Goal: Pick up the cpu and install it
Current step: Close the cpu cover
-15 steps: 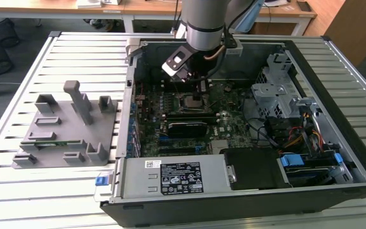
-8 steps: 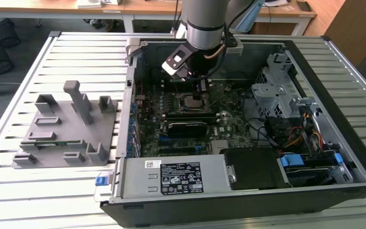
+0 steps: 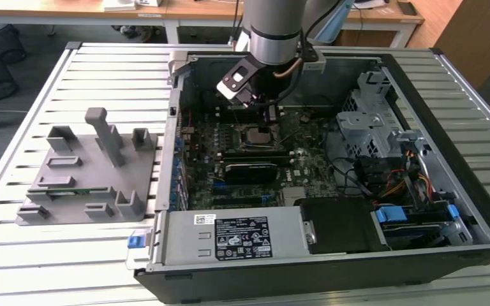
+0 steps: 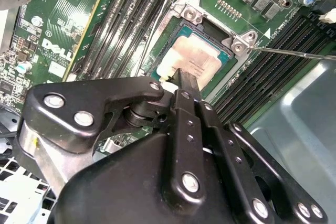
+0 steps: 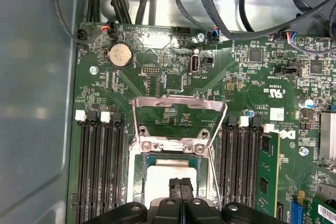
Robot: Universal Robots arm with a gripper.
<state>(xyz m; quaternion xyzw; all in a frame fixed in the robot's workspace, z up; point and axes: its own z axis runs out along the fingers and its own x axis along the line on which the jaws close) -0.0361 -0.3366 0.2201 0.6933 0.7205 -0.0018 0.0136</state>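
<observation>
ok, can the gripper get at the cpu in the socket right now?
Probably yes. The retention frame is swung open, leaving the cpu bare on top, and the gripper sits right over it, fingertips together at its edge.

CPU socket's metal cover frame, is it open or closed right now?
Open. In the first wrist view the cover frame stands tilted up and back, leaving the cpu with its silver top uncovered.
</observation>
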